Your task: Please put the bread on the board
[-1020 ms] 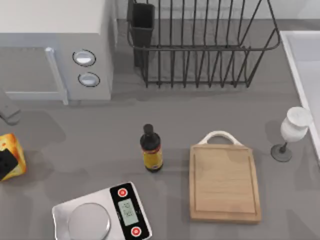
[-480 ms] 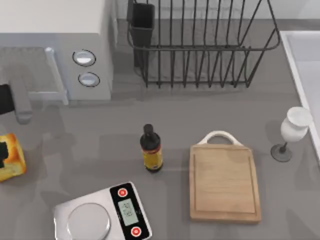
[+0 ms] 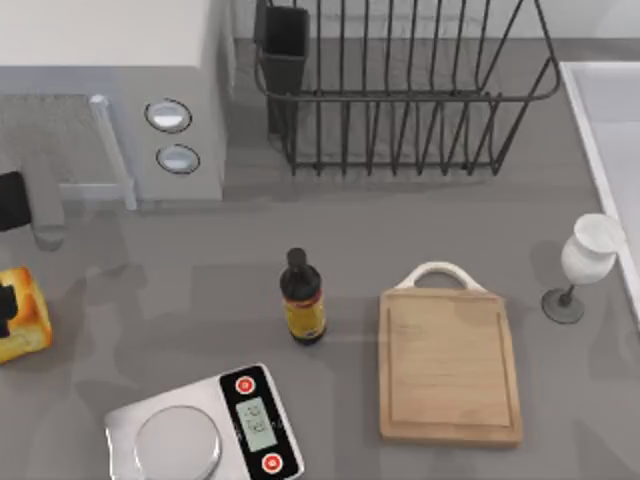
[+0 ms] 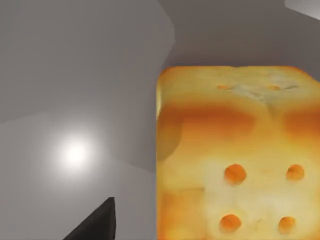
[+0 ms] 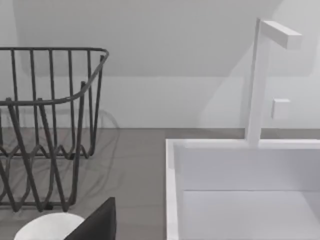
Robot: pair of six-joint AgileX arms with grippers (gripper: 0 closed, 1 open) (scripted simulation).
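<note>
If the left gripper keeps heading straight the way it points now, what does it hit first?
Most likely the bread: it sits directly ahead of the left wrist camera, beside a dark fingertip. Depth is unclear, so contact distance can't be judged.

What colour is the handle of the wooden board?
White. The arched handle of the board shows best in the top view.
</note>
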